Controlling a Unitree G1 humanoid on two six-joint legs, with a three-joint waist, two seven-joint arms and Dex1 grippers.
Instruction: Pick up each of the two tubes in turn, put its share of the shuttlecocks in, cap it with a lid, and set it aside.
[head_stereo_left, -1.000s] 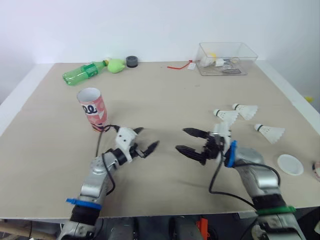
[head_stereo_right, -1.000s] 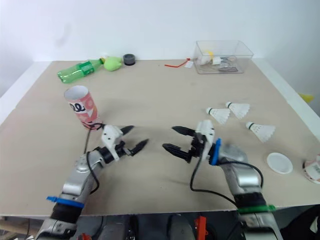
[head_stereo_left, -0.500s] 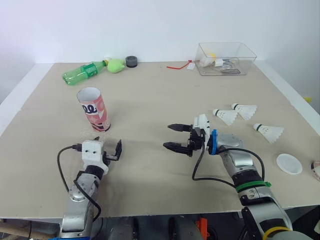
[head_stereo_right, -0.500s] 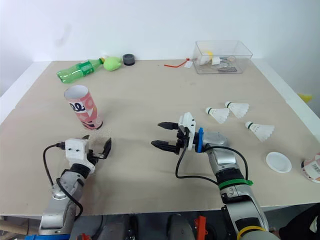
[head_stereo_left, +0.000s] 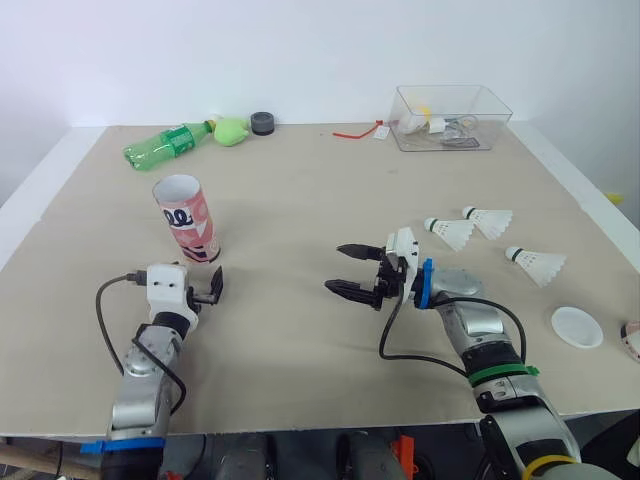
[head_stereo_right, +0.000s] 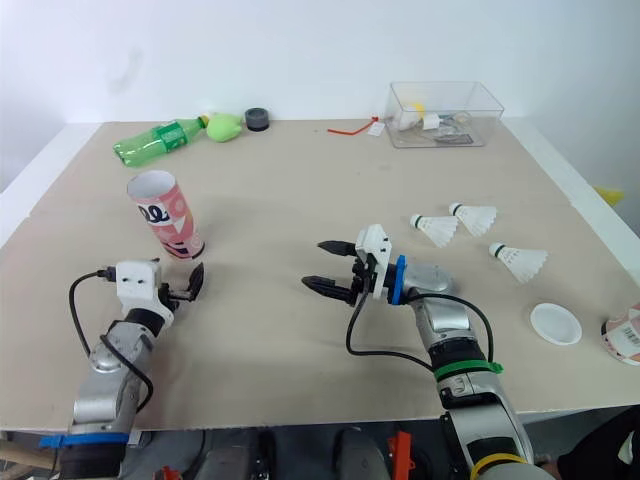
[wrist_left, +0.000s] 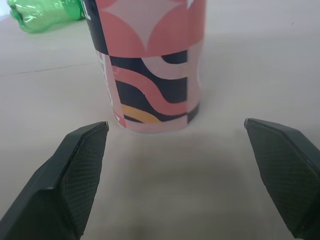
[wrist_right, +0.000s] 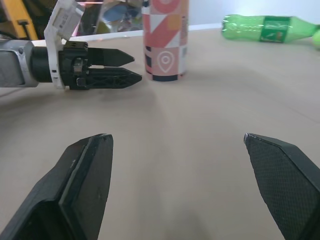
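Note:
A pink patterned tube (head_stereo_left: 187, 218) stands upright with its mouth up on the left of the table. My left gripper (head_stereo_left: 214, 285) is open just in front of its base, not touching; in the left wrist view the tube (wrist_left: 150, 60) stands beyond the spread fingers. My right gripper (head_stereo_left: 335, 268) is open and empty at the table's middle, pointing left. Three shuttlecocks (head_stereo_left: 450, 232) (head_stereo_left: 490, 221) (head_stereo_left: 540, 264) lie on the right. A white lid (head_stereo_left: 578, 327) lies near the right front, with a second tube (head_stereo_right: 625, 338) partly showing at the right edge.
A green bottle (head_stereo_left: 165, 145), a green lump (head_stereo_left: 232, 130) and a black cap (head_stereo_left: 263, 122) lie along the far left edge. A clear box (head_stereo_left: 455, 117) with small items sits at the far right, a red strap (head_stereo_left: 355, 132) beside it.
My left gripper has swung from the table's middle over to the left and now sits close in front of the tube. The right gripper shifted slightly left, then held still.

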